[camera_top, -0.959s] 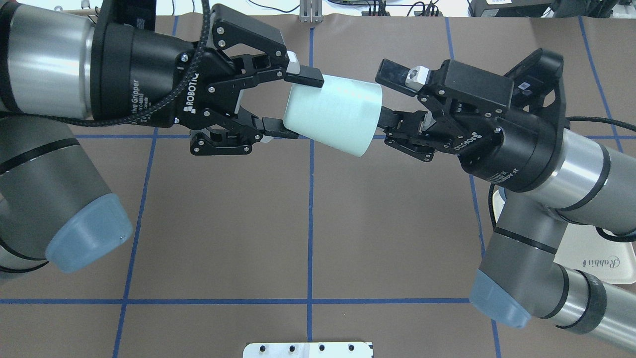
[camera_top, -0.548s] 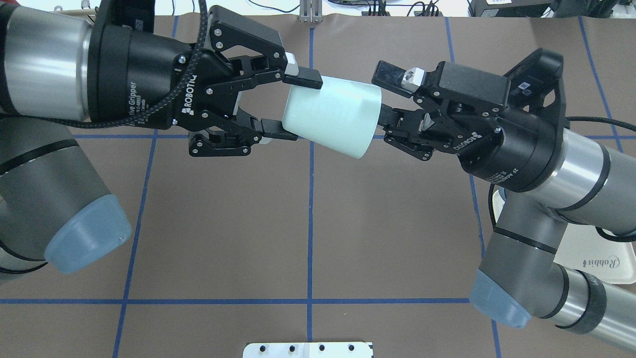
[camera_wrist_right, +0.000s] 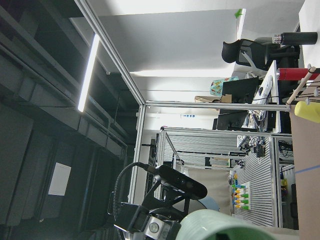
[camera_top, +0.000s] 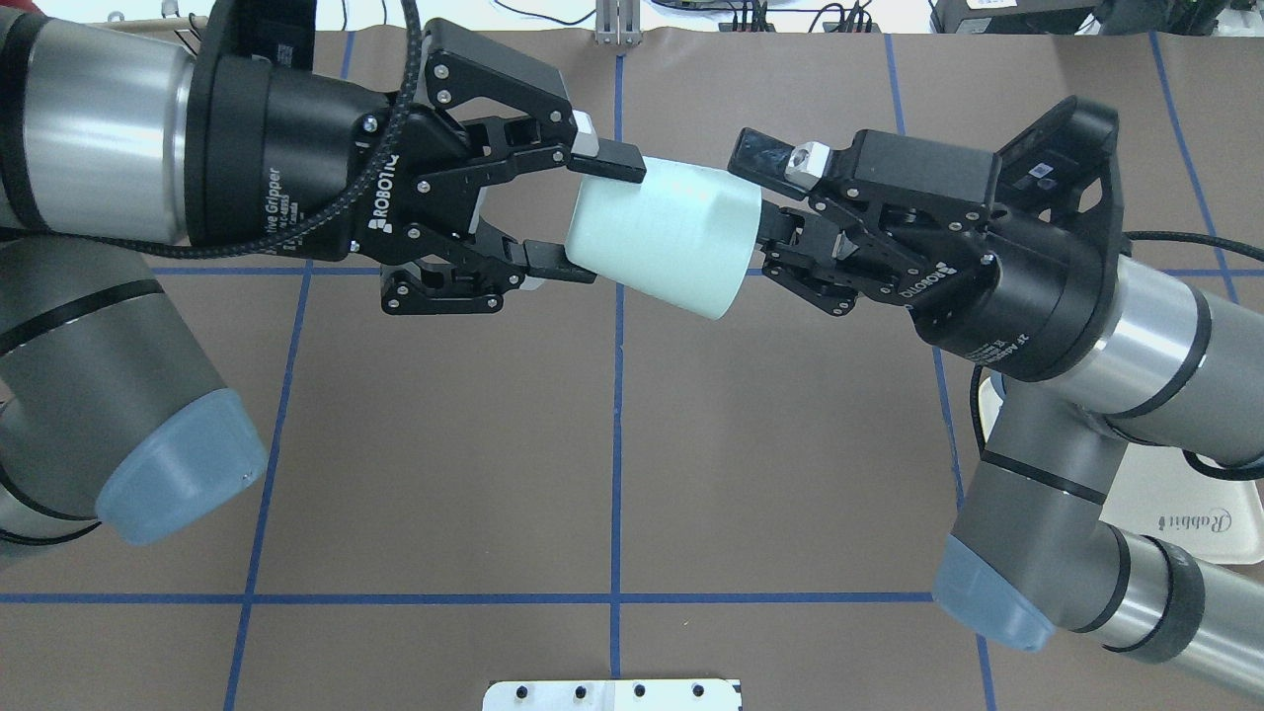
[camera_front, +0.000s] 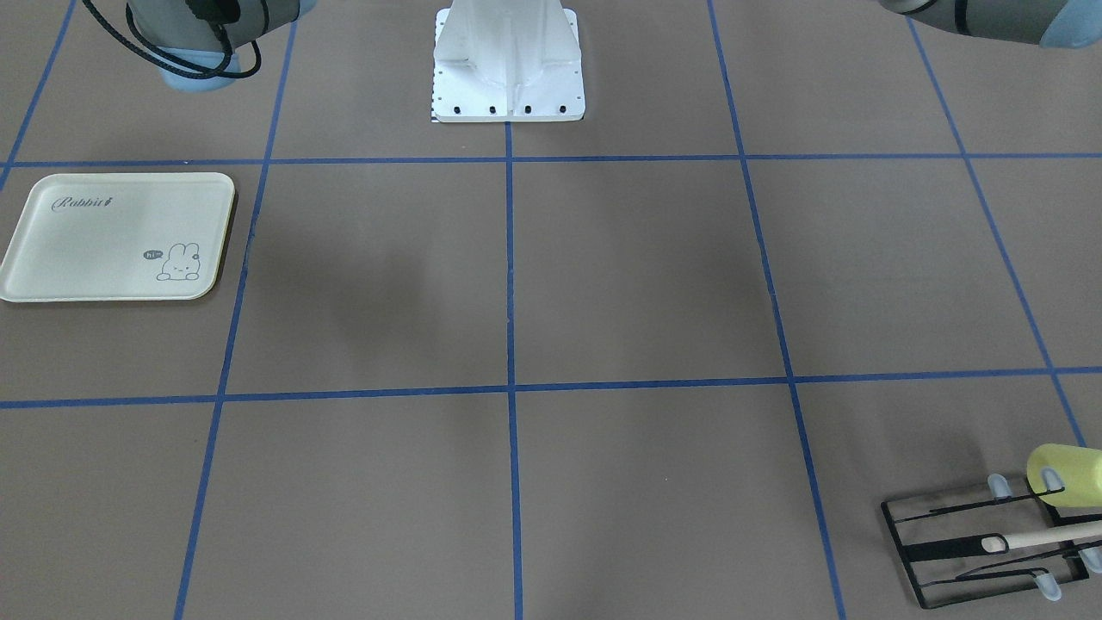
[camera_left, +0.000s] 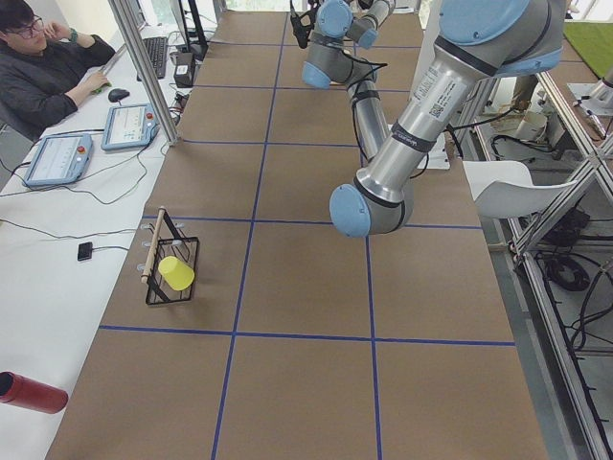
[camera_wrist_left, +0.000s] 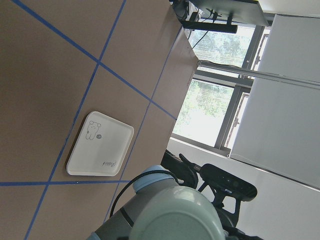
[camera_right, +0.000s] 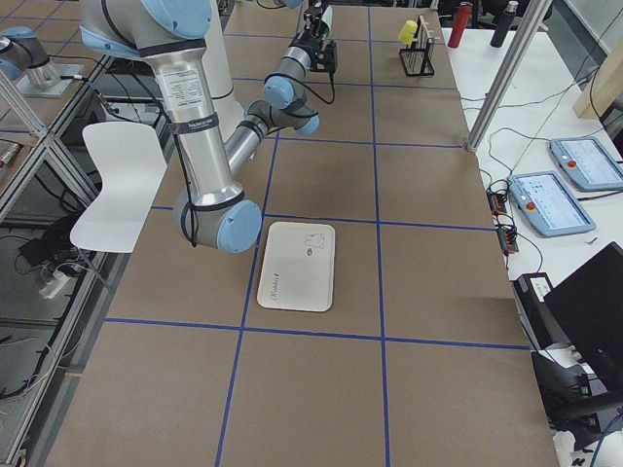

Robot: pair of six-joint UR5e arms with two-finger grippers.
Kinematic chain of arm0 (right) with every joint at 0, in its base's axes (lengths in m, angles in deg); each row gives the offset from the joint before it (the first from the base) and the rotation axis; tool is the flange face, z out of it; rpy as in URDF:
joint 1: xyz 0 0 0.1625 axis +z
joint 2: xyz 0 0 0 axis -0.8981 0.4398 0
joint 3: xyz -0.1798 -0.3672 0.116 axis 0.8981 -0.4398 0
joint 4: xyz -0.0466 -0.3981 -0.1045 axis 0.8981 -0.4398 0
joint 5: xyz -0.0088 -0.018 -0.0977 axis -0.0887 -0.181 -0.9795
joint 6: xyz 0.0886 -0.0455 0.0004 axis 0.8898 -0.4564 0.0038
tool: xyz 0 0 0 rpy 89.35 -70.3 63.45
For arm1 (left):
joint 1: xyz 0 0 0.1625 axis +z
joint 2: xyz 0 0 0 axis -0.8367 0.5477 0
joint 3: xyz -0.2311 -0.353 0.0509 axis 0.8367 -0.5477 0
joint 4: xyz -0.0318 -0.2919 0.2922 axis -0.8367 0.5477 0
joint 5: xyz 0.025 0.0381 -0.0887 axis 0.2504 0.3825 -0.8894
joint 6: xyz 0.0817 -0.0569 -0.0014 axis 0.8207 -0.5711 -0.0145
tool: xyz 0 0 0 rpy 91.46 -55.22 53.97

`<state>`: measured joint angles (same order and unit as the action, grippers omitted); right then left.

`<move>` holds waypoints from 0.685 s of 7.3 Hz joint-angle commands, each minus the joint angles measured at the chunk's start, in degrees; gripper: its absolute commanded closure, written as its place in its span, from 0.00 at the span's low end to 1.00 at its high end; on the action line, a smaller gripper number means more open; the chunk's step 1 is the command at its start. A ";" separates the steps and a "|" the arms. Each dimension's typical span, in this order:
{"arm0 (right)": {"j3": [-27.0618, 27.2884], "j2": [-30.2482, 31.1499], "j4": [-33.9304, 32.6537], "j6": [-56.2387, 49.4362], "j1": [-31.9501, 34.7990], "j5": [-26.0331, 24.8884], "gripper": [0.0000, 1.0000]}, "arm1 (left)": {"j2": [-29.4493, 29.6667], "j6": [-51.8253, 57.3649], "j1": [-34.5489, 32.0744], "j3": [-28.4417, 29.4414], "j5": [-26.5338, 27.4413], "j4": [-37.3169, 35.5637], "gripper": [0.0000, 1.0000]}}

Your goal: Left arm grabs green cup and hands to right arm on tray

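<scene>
The left gripper [camera_top: 591, 212] stays clamped on the base of the green cup [camera_top: 662, 237], held sideways in the air above the worktop [camera_top: 444, 444]. The right gripper [camera_top: 762, 196] has edged closer. Its jaws, apart but narrower, now straddle the cup's rim wall. The handover looks imminent, and the tray [camera_front: 52, 258] waits well apart.
</scene>
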<state>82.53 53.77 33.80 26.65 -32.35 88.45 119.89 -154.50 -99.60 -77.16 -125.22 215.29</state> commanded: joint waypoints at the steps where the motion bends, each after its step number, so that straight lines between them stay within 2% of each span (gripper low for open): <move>1: -0.01 0.09 -0.03 -0.30 0.00 -0.07 0.55 | 0.22 0.08 0.27 0.14 0.09 -0.09 0.87; 2: -0.10 0.09 -0.03 -0.65 0.00 0.02 0.61 | 0.31 -0.01 0.27 0.05 0.09 -0.09 0.87; 3: -0.10 0.09 -0.03 -0.74 -0.09 -0.07 0.63 | 0.31 0.16 0.45 0.05 0.09 -0.09 0.87; 4: -0.10 0.09 -0.03 -0.74 -0.17 0.02 0.68 | 0.40 0.25 0.45 0.05 0.09 -0.09 0.81; 5: -0.10 0.09 -0.03 -1.09 -0.17 0.02 0.77 | 0.40 0.86 0.45 0.14 0.26 -0.17 0.18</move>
<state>82.44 53.86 33.77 25.85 -32.48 88.45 120.25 -154.14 -99.18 -77.09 -125.09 215.18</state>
